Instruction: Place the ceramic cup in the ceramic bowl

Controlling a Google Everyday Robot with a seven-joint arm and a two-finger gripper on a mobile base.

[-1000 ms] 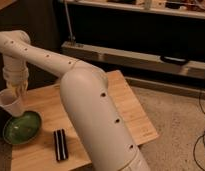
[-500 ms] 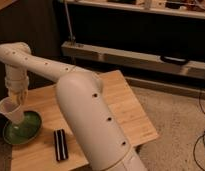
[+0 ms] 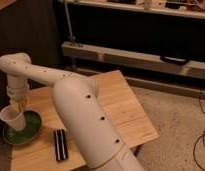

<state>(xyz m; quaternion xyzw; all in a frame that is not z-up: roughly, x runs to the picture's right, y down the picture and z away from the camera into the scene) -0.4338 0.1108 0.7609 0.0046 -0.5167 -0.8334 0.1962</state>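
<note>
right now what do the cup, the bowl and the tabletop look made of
Cup, under the claw: matte whitish, probably ceramic. Bowl: glossy green glaze with highlights, likely ceramic. Tabletop: pale wood, visible plank lines and grain.

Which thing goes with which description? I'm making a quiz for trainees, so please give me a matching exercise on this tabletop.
Things:
1. ceramic cup
2. ceramic bowl
3. black bar
4. tool

Descriptions:
A. lies flat on the wood, right of the green dish
B. tilted, over the dish's left edge
C. green, near the table's left edge
D. at the end of the white arm, at the cup

Pairs: 1-B, 2-C, 3-A, 4-D
</note>
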